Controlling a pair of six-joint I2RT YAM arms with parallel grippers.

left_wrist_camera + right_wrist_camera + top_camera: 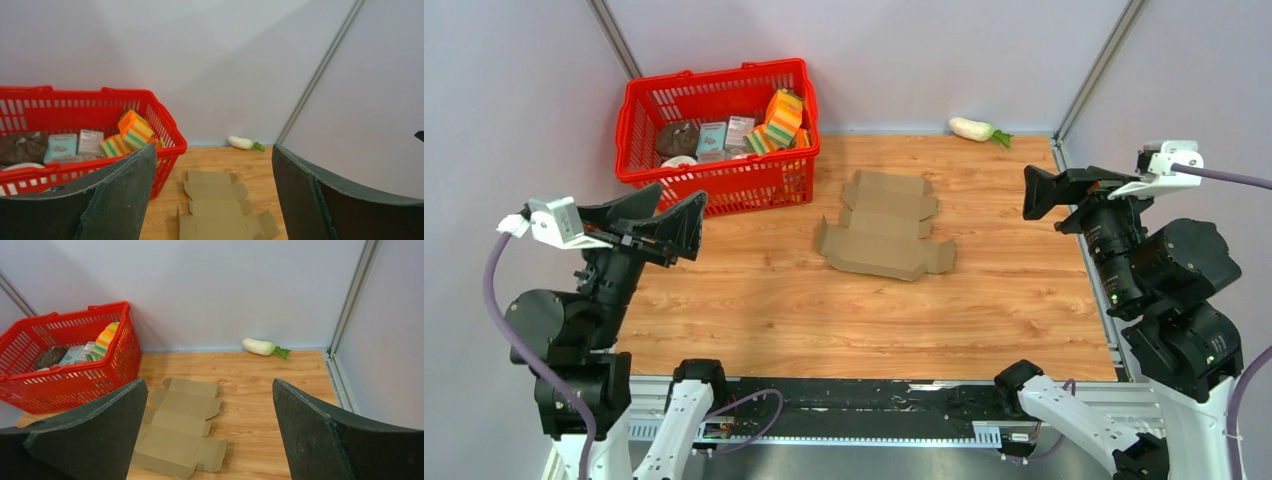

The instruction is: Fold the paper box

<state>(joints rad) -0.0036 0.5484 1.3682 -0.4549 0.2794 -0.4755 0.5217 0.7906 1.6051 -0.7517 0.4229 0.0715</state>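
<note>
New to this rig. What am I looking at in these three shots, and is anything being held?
Two robot arms are bolted at the near edge of a wooden table. One view looks down from above and behind them; the other two come from wrist cameras, so the dark wedges are each arm's own fingers. On the table lie a flat brown cardboard die-cut sheet, unfolded, a red plastic basket of groceries, and a white radish by the back wall. The left gripper and right gripper are open, holding nothing.
</note>
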